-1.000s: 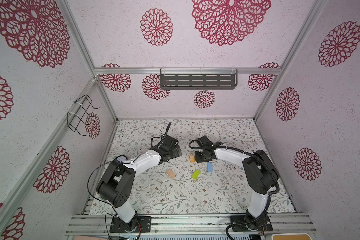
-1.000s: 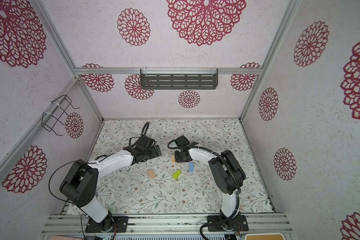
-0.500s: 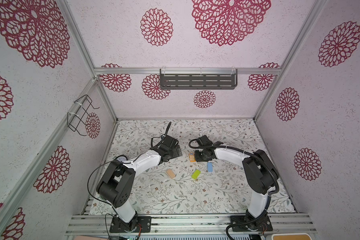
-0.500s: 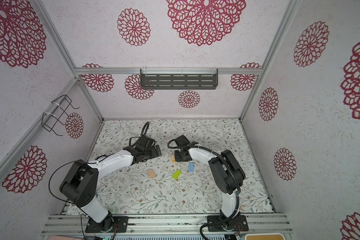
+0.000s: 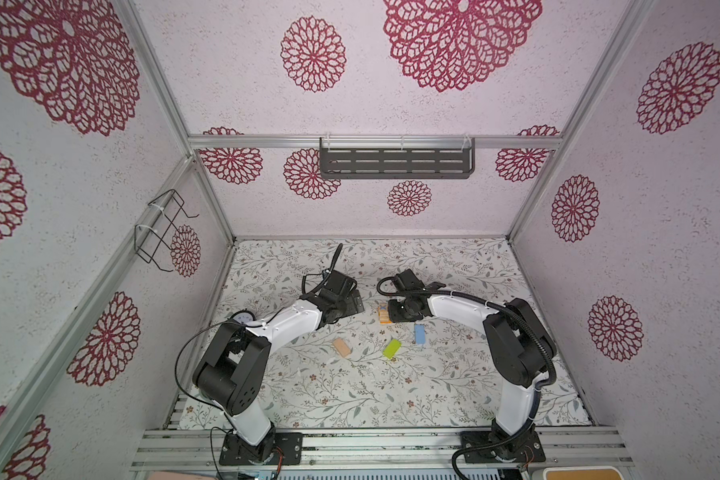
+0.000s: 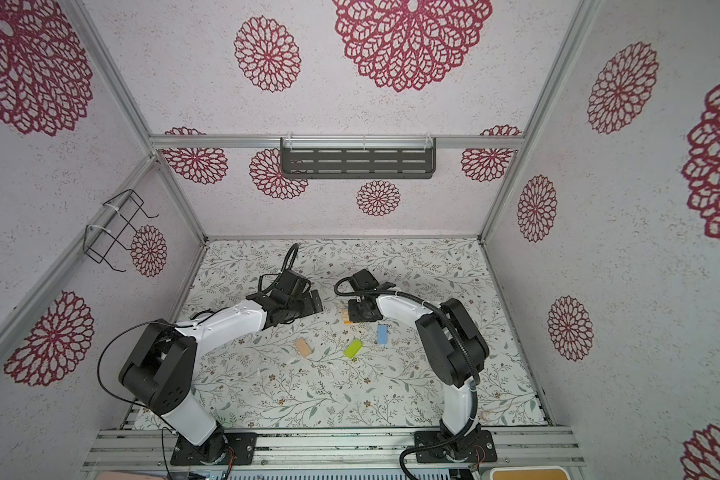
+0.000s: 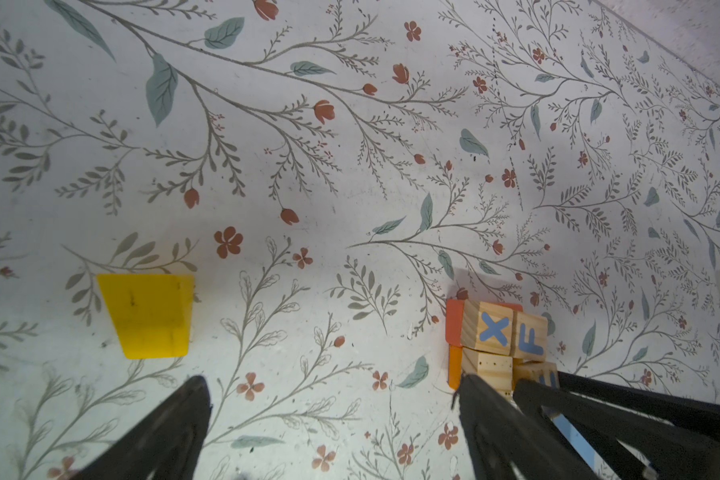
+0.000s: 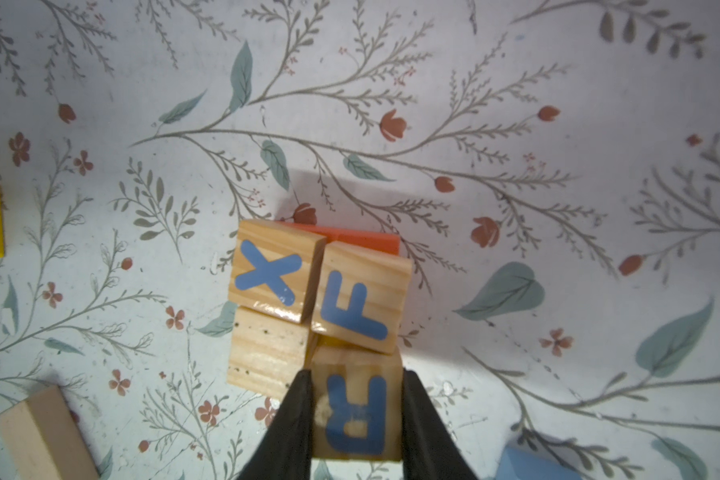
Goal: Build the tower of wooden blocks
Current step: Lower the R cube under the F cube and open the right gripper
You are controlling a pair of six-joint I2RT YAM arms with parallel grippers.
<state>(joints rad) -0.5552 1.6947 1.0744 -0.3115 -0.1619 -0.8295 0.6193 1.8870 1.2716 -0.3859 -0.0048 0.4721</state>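
nothing moved | left jaws apart | right jaws clamped on r cube [image 8: 356, 409] | tower [image 8: 275, 278]: blue-lettered wood cubes on orange

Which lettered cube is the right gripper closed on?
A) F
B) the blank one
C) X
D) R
D: the right wrist view shows the right gripper with its jaws pressed against both sides of the R cube.

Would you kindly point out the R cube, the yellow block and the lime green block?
R cube [image 8: 356, 409]: right wrist view, lettered face.
yellow block [image 7: 148, 314]: left wrist view, face centre.
lime green block [image 5: 392, 348]: in a top view, top face.
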